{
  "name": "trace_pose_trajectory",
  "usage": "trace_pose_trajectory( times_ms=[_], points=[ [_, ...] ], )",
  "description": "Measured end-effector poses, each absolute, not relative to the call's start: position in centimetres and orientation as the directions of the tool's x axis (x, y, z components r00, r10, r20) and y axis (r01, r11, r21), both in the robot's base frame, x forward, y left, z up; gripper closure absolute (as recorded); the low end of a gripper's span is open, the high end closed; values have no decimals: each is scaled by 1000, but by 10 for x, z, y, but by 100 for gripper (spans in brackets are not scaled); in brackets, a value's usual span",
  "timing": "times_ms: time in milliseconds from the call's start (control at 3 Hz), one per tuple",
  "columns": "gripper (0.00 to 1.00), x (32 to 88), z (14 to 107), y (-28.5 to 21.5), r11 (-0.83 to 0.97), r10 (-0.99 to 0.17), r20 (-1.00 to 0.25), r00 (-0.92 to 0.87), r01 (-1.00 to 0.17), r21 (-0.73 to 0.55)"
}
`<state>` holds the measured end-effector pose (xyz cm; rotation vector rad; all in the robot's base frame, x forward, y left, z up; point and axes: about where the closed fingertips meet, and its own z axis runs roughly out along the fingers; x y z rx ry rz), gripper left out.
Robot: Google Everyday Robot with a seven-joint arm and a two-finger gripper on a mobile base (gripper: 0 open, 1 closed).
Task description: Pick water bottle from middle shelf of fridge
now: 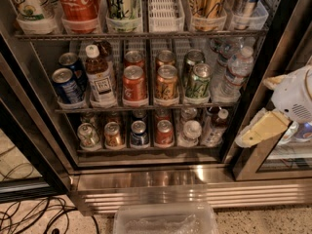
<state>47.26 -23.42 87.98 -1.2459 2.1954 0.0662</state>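
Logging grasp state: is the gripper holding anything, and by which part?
Nothing: the gripper hangs open at the right edge; the water bottle stands on the middle shelf.
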Motion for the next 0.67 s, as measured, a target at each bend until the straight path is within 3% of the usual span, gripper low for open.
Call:
trace_pose_trajectory(
  times_ms=[667],
  points=[
    [0,470,887,-242,729,-595,-657,-462,-655,-200]
  ],
)
